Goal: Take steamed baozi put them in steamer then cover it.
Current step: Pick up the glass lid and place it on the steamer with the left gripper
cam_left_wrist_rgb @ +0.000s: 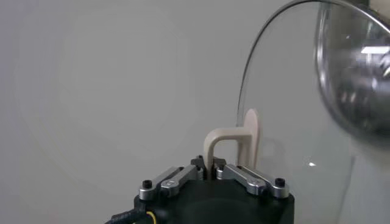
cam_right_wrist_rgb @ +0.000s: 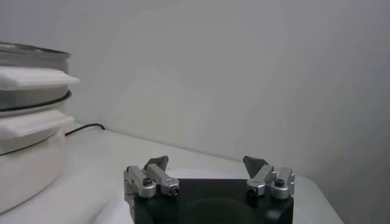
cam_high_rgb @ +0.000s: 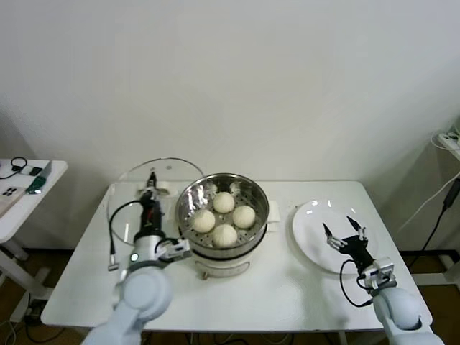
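Observation:
Several cream-white baozi [cam_high_rgb: 223, 203] lie inside the shiny steamer [cam_high_rgb: 251, 194], which sits on its white pot base in the middle of the table. To its left the clear glass lid [cam_high_rgb: 169, 172] is held in the air, tilted on edge. My left gripper [cam_high_rgb: 152, 188] is shut on the lid's cream handle [cam_left_wrist_rgb: 214, 141], and the glass [cam_left_wrist_rgb: 292, 115] rises beside the steamer [cam_left_wrist_rgb: 359, 73]. My right gripper [cam_high_rgb: 343, 231] hovers open and holds nothing over the white plate [cam_high_rgb: 309, 223]. In the right wrist view the right gripper [cam_right_wrist_rgb: 207, 163] has its jaws wide apart, and the steamer [cam_right_wrist_rgb: 27, 67] stands off to one side.
A black cable [cam_high_rgb: 112, 233] loops from my left arm above the table. A small side table [cam_high_rgb: 18, 201] with a few items stands at the far left. Cables [cam_high_rgb: 442, 205] hang at the far right. The wall runs close behind the table.

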`<state>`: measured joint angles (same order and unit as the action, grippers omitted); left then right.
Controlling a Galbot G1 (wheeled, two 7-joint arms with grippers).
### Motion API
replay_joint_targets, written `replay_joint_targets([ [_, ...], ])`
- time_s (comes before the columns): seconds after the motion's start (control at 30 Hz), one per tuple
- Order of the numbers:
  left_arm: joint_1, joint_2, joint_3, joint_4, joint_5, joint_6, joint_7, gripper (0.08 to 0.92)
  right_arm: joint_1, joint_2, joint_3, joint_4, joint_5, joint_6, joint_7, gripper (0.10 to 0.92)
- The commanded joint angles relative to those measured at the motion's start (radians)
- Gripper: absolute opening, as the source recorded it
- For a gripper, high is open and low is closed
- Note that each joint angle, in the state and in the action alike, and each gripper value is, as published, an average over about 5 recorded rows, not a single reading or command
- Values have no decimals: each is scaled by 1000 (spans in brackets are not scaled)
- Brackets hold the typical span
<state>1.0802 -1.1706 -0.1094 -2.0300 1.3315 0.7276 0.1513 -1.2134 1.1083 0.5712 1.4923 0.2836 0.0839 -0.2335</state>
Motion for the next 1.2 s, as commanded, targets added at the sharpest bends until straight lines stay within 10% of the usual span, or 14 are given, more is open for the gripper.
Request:
replay_joint_targets([
  [0.03, -129, -179, 203, 93, 111, 53, 108, 151, -3, 2, 16, -17, -4, 9, -5, 823],
  [1.2, -199, -260, 240, 311, 139, 53, 106, 151, -35, 3, 67, -32, -7, 31, -19, 823],
])
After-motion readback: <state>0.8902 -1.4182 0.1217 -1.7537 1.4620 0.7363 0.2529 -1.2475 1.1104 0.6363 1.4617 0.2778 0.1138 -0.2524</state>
